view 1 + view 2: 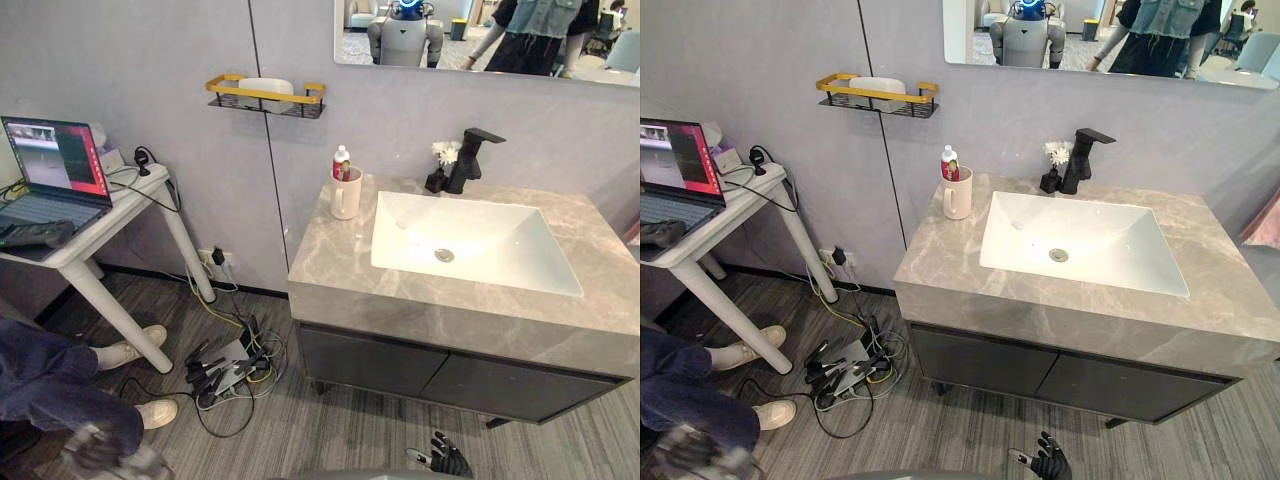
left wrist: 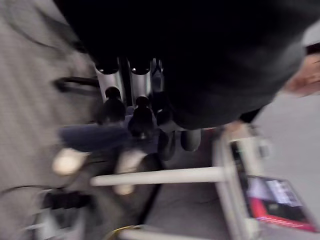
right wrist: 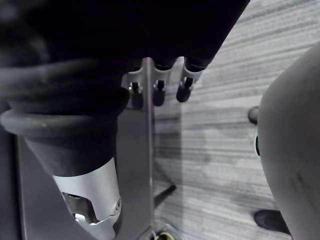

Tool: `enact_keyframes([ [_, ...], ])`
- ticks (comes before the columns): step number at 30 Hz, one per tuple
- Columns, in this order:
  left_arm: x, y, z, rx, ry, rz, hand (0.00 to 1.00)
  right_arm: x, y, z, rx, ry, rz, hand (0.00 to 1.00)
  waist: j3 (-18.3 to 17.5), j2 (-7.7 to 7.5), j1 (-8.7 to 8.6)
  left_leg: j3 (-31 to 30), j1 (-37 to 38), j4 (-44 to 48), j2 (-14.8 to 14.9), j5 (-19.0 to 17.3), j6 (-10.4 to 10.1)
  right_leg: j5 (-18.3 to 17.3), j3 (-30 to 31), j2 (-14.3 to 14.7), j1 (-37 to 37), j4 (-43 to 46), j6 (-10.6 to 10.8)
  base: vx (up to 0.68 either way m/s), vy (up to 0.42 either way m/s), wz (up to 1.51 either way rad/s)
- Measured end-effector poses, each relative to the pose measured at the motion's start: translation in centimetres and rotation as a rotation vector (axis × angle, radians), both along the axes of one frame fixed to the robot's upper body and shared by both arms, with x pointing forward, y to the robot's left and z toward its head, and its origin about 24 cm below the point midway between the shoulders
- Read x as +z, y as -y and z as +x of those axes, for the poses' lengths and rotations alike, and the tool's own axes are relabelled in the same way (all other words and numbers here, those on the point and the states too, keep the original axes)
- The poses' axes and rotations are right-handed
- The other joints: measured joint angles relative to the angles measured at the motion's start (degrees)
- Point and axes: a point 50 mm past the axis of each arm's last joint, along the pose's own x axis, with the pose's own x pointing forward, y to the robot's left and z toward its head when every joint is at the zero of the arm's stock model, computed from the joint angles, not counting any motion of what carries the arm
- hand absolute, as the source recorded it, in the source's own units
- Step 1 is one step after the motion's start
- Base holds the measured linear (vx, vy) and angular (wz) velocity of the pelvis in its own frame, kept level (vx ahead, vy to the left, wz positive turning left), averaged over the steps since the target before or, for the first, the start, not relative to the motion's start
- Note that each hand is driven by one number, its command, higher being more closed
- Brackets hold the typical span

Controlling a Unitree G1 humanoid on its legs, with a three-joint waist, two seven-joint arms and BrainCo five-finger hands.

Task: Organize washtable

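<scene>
The washtable (image 1: 340,265) is a grey marble counter with a white sink (image 1: 470,240) and a black tap (image 1: 468,158). At its back left corner stands a white mug (image 1: 346,193) with a small red-and-white bottle (image 1: 340,158) in it. A little black vase of white flowers (image 1: 441,165) sits beside the tap. My right hand (image 1: 446,458) hangs low in front of the cabinet, open and holding nothing. My left hand (image 2: 142,115) hangs open over the floor, near a seated person's legs.
A gold wire shelf (image 1: 266,97) with a white dish is fixed to the wall, left of the counter. A white side table (image 1: 95,235) carries a laptop (image 1: 55,165). A person's legs and white shoes (image 1: 125,352) are beside it. Cables and a power strip (image 1: 225,372) lie on the floor.
</scene>
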Motion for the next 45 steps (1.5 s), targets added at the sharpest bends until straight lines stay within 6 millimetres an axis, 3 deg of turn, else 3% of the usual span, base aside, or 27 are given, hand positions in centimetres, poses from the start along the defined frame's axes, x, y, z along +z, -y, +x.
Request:
enact_keyframes([
  [4,-1.6,2.4,-1.7,-0.036,-0.072,-0.159,0.00,-0.3,0.2,-0.5,-0.009,-0.029,-0.004,0.00,0.00,-0.02,0.08,0.96,0.90,-1.81,0.10,0.51,-0.61,0.15,1.20,0.42,-0.07,-0.66,0.15,0.05,0.008,-0.08],
  [10,-1.6,2.5,0.4,-0.125,-0.020,-0.167,0.00,-0.5,0.4,-0.1,-0.016,-0.036,-0.005,0.00,0.86,0.20,0.11,1.53,0.32,-0.35,0.30,0.41,-0.84,0.55,1.54,0.96,0.18,-0.86,-0.14,0.09,0.007,-0.04],
  [12,-1.3,2.8,3.6,-0.196,0.052,-0.165,0.00,-0.3,0.7,1.2,0.003,-0.013,-0.015,0.00,3.51,-0.05,0.11,0.58,-3.02,6.63,0.54,-2.05,-0.82,0.55,1.13,0.92,-0.32,-0.13,-0.16,-0.05,0.041,0.09],
  [15,-0.8,3.9,5.9,-0.241,0.117,-0.171,0.00,0.2,1.2,3.3,0.040,0.033,-0.042,0.00,6.01,2.09,0.05,0.43,-8.01,14.90,2.24,-5.89,-0.86,0.60,2.91,1.68,-3.78,1.98,-0.33,-0.13,0.065,-0.28],
  [18,-0.7,3.8,6.0,-0.241,0.123,-0.165,0.00,0.5,0.4,4.2,0.053,0.063,-0.037,0.00,6.45,2.18,0.08,1.02,-8.94,19.28,3.52,-8.70,-1.05,0.69,7.02,2.51,-6.01,3.63,-0.48,-0.10,0.079,-0.82],
  [19,-0.8,3.9,5.8,-0.234,0.117,-0.166,0.00,0.6,-0.1,4.5,0.045,0.075,-0.030,0.00,6.58,2.48,-0.03,0.55,-8.94,22.35,4.51,-11.83,-1.54,0.82,10.13,3.55,-7.31,4.68,-0.39,-0.12,0.149,-1.46],
  [23,-0.7,3.6,6.6,-0.234,0.124,-0.150,0.00,0.9,-0.4,5.1,-0.004,0.110,-0.010,0.00,7.56,0.60,-1.81,8.98,-11.35,25.65,4.85,-14.63,0.12,2.71,19.05,3.37,-14.48,6.80,1.13,-0.14,0.146,-1.13],
  [25,-0.7,3.4,7.1,-0.244,0.122,-0.147,0.00,1.0,-0.1,5.3,-0.025,0.118,-0.011,0.00,8.25,0.03,-1.55,12.31,-11.17,26.41,5.09,-15.05,1.34,3.01,19.17,2.69,-15.73,6.85,0.93,-0.13,0.144,-0.99],
  [26,-0.7,3.2,7.0,-0.249,0.119,-0.143,0.00,1.0,0.0,5.2,-0.034,0.114,-0.011,0.00,8.38,0.04,-1.51,15.81,-10.77,25.81,5.20,-14.63,2.36,2.63,15.96,0.99,-16.67,7.70,0.35,-0.12,0.123,-1.18],
  [27,-0.7,3.3,7.1,-0.253,0.118,-0.145,0.00,1.1,0.3,5.3,-0.048,0.115,-0.015,0.00,8.60,0.39,-1.54,19.20,-9.99,24.71,5.68,-14.30,3.12,1.25,9.49,-2.24,-18.74,13.56,-1.63,-0.11,0.111,-1.05],
  [30,-0.8,3.3,6.4,-0.247,0.102,-0.148,0.00,0.9,0.7,4.8,-0.064,0.104,-0.022,0.00,8.88,0.83,-1.47,25.47,-3.58,22.37,6.81,-14.08,3.16,-4.49,-4.02,-8.44,-15.69,31.21,-5.41,0.04,0.053,-0.98],
  [31,-0.9,3.3,6.4,-0.247,0.101,-0.150,0.00,0.9,0.7,4.7,-0.063,0.101,-0.020,0.00,8.84,0.75,-1.47,26.90,-2.59,22.36,6.97,-14.08,3.16,-5.83,-5.01,-9.00,-14.66,31.94,-5.36,0.05,-0.042,-1.07],
  [32,-0.9,3.2,6.4,-0.247,0.103,-0.152,0.00,0.9,0.7,4.7,-0.050,0.100,-0.023,0.00,8.48,-0.29,-1.60,28.98,-1.51,22.41,6.09,-14.08,3.14,-5.83,-7.08,-8.77,-15.08,31.21,-5.88,-0.01,-0.053,-1.35],
  [33,-1.0,3.3,6.2,-0.245,0.098,-0.171,0.00,0.8,0.8,4.6,-0.032,0.092,-0.033,0.00,8.48,-0.02,-1.35,28.40,-1.20,19.47,5.10,-13.68,4.00,-4.33,-7.79,-6.60,-14.95,26.94,-8.12,-0.02,-0.040,-1.54],
  [34,-1.2,3.5,6.0,-0.248,0.090,-0.183,0.00,0.6,1.0,4.6,-0.017,0.077,-0.042,0.00,8.05,0.93,-1.24,28.19,-1.01,16.49,4.87,-13.09,4.92,-2.13,-7.26,-3.98,-14.16,21.05,-7.84,-0.09,-0.089,-1.57],
  [35,-1.5,4.4,5.5,-0.251,0.077,-0.221,0.00,0.7,2.1,5.3,-0.003,0.065,-0.074,0.00,7.29,2.80,-2.00,31.60,-0.25,12.14,6.10,-9.96,2.88,-5.70,-10.83,-4.67,-13.65,24.52,-9.30,0.00,-0.100,-1.12],
  [36,-1.4,4.5,5.8,-0.265,0.089,-0.219,0.00,0.2,2.8,4.4,0.009,0.010,-0.090,0.00,7.76,1.69,-2.50,33.06,1.08,10.90,3.99,-8.90,2.11,-10.33,-16.45,-10.63,-11.72,34.13,-8.10,0.02,-0.126,-0.90],
  [37,-1.3,4.1,5.9,-0.271,0.092,-0.208,0.00,-0.2,2.8,3.6,0.019,-0.028,-0.092,0.00,7.99,1.23,-2.24,34.15,1.20,11.27,3.55,-8.89,2.07,-11.27,-17.58,-11.71,-10.54,32.88,-5.70,0.07,-0.122,-0.74],
  [38,-1.2,3.5,6.2,-0.277,0.094,-0.194,0.00,-0.3,2.5,3.6,0.039,-0.045,-0.089,0.00,8.30,0.52,-1.75,35.20,1.17,12.04,3.17,-8.94,2.04,-11.62,-18.07,-10.61,-10.45,30.48,-4.56,0.01,-0.138,-1.11],
  [40,-1.6,3.4,5.1,-0.265,0.050,-0.213,0.00,-0.3,1.9,3.9,0.106,-0.038,-0.083,0.00,7.71,2.09,-1.62,37.14,0.87,15.26,5.92,-8.86,2.15,-9.55,-14.31,-3.26,-7.35,16.66,-3.24,0.04,-0.180,-1.63],
  [41,-1.7,3.4,4.6,-0.262,0.034,-0.215,0.00,-0.3,1.8,3.9,0.125,-0.037,-0.084,0.00,7.83,1.85,-1.73,37.33,0.10,20.36,8.67,-8.61,2.57,-7.09,-11.27,-0.16,-6.31,12.27,-3.93,0.04,-0.177,-1.46],
  [42,-1.7,3.1,4.5,-0.263,0.028,-0.209,0.00,-0.3,1.7,3.8,0.136,-0.038,-0.083,0.00,7.63,2.22,-1.74,37.32,-0.02,22.91,9.76,-8.41,2.85,-6.53,-9.71,1.01,-5.65,10.58,-4.35,-0.02,-0.167,-1.54],
  [44,-1.8,2.9,3.6,-0.278,0.002,-0.205,0.00,-0.3,1.7,3.9,0.164,-0.037,-0.092,0.00,7.71,2.28,-1.79,36.71,-0.27,33.66,15.37,-7.76,3.82,-5.76,-2.67,5.13,-5.01,8.31,-5.09,-0.03,-0.113,-1.71],
  [45,-1.8,2.7,3.3,-0.277,-0.008,-0.201,0.00,-0.3,1.6,3.8,0.175,-0.039,-0.093,0.00,7.78,2.01,-1.44,34.24,-2.11,38.79,16.73,-6.26,6.27,-5.65,0.80,6.33,-4.60,8.27,-5.70,0.01,-0.047,-1.56],
])
